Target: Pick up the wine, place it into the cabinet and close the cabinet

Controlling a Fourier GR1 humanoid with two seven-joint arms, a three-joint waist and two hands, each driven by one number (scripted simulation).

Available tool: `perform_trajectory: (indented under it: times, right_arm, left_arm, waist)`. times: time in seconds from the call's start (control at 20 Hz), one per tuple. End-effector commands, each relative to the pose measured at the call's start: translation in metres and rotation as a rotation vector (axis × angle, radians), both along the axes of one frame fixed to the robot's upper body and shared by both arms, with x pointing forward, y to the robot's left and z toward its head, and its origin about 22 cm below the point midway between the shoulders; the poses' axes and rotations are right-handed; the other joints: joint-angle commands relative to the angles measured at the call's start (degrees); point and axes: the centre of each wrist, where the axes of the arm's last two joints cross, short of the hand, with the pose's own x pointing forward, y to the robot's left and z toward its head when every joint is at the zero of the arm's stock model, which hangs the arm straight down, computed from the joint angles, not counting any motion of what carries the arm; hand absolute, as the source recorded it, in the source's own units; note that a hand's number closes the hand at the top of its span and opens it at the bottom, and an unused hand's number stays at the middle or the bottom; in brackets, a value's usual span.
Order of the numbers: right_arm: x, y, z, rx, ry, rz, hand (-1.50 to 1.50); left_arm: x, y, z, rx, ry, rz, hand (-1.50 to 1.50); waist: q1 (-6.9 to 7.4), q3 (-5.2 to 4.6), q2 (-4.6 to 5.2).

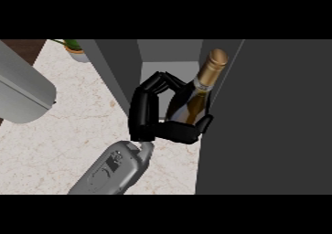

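L hand (153,119) is curled round the wine (199,98), fingers over the bottle's left side and thumb under its lower body, so it's gripping the bottle. Wine is tilted, gold-foil neck pointing up and a bit right, top close to the cabinet (117,64) door edge. The bottle sits in the cabinet's opening, between its left wall and the dark door (276,119) that stands open to the right; can't tell whether the base rests on the cabinet floor, hand hides it. Grey forearm (114,171) runs from the hand down-left of the cabinet, over the counter (53,151), w/ marbled light top. Door takes up nearly all the space right of the opening. Left of the cabinet, at the far counter edge, a small plant (75,48) in a pot, just beside the cabinet's left wall. Further left of the cabinet, a big grey rounded shape (19,91) comes in from the upper left corner; probably an object standing on the counter.
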Motion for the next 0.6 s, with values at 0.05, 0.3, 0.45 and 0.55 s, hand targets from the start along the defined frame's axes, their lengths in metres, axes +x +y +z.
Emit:
perform_trajectory:
  times: [0.05,0.3,0.45,0.55]
  right_arm:
    - [-0.031,-0.008,0.008,0.024,-0.032,0.053,-1.5]
    - [-0.021,0.004,0.008,0.042,-0.041,0.038,-1.5]
    - [-0.019,-0.01,0.006,0.012,-0.047,0.041,-1.5]
    - [-0.029,-0.006,0.009,0.018,-0.044,0.05,-1.5]
  left_arm:
    - [0.009,0.016,-0.039,0.078,-0.007,0.042,1.5]
    - [0.015,0.012,-0.046,0.134,-0.032,0.058,1.5]
    - [0.035,0.019,-0.055,0.129,-0.03,0.092,1.5]
    - [0.039,0.023,-0.044,0.105,-0.031,0.113,1.5]
  waist:
    - [-0.11,0.0,0.03]
    - [0.25,-0.02,0.0]
    - [-0.23,0.01,0.13]
    - [-0.03,0.0,0.02]
